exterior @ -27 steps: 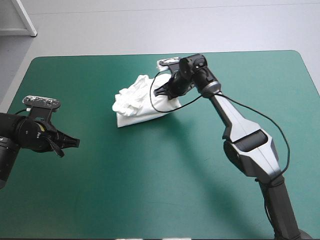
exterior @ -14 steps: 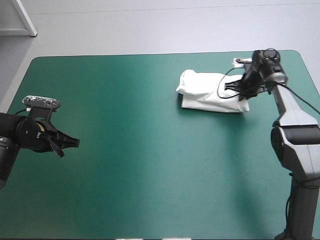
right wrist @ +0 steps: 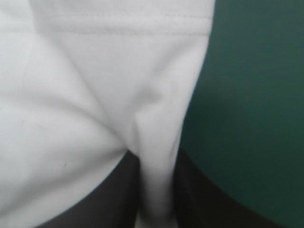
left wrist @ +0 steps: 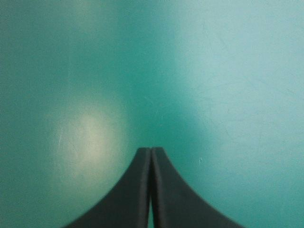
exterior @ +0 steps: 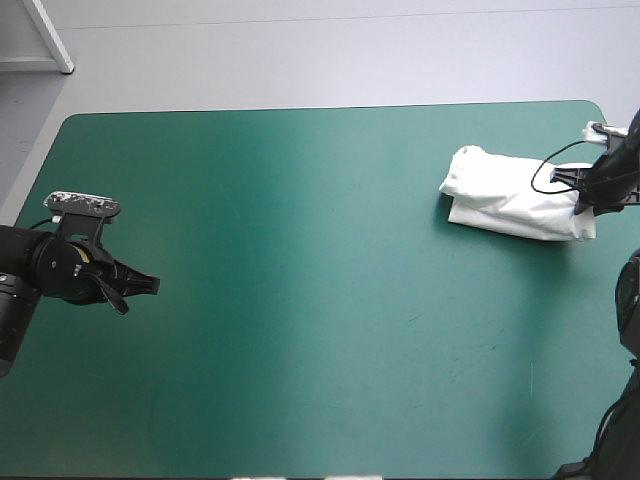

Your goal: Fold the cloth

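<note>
The white T-shirt [exterior: 510,195] lies as a folded bundle near the table's right edge, toward the far side. My right gripper [exterior: 586,200] is at the bundle's right end, shut on the T-shirt. In the right wrist view a pinched fold of the T-shirt [right wrist: 95,95] runs down between my right gripper [right wrist: 154,209] and its black fingers [right wrist: 199,199], with a stitched hem farther ahead. My left gripper [exterior: 145,285] hovers high near the table's left edge, far from the shirt. In the left wrist view the left gripper [left wrist: 151,154] is shut with only teal-green cover ahead of it.
The teal-green cover [exterior: 300,300] spreads wide between the two arms. The table's right edge [exterior: 625,170] lies just beyond my right gripper. The rounded far right corner is close behind the bundle.
My right gripper has dragged the T-shirt from the table's middle far side to near the right edge; the crumpled heap has stretched into a longer flat bundle. The left arm has not moved.
</note>
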Motion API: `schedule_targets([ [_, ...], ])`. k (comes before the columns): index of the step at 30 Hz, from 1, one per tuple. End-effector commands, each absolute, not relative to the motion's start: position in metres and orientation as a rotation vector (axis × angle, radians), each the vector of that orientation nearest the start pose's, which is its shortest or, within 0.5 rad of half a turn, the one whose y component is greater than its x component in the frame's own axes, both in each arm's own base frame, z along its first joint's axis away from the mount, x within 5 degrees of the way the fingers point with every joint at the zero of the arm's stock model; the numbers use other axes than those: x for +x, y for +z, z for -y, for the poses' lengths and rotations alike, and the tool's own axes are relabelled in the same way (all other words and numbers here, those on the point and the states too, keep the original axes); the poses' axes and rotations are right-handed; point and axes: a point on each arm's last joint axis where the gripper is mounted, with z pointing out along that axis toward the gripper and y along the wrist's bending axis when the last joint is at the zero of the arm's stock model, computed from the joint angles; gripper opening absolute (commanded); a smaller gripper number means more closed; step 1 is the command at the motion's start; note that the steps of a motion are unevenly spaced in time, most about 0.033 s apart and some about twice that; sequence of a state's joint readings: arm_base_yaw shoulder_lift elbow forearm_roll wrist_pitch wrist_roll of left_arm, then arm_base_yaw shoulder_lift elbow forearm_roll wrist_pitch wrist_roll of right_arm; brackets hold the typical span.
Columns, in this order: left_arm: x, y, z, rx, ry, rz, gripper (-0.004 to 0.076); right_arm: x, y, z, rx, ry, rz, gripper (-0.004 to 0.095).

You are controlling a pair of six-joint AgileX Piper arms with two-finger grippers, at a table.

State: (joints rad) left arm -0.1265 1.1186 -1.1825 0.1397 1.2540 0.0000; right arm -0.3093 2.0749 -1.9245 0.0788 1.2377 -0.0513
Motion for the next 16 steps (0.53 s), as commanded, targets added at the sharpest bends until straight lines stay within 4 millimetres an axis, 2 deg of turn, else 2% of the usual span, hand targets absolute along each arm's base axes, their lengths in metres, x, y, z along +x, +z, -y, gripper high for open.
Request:
schedule_targets([
  [1, 0.191, 0.383, 0.011, 0.157, 0.157, -2.634, -0.0010, 0.412, 0.310, 0.134, 0.398, 0.061, -2.744, 0.0567],
  [3, 0.191, 0.383, 0.011, 0.157, 0.157, -2.634, -0.0010, 0.409, 0.315, 0.136, 0.408, 0.056, -2.730, 0.0823],
  [4, 0.191, 0.383, 0.011, 0.157, 0.157, -2.634, -0.0010, 0.407, 0.320, 0.136, 0.414, 0.054, -2.719, 0.0913],
  [5, 0.191, 0.383, 0.011, 0.157, 0.157, -2.634, -0.0010, 0.404, 0.326, 0.137, 0.419, 0.041, -2.703, 0.0941],
  [11, 0.191, 0.383, 0.011, 0.157, 0.157, -2.634, -0.0010, 0.381, 0.369, 0.132, 0.419, 0.008, -2.602, 0.0904],
  [16, 0.191, 0.383, 0.011, 0.157, 0.157, -2.634, -0.0010, 0.364, 0.395, 0.126, 0.404, -0.008, -2.537, 0.0881],
])
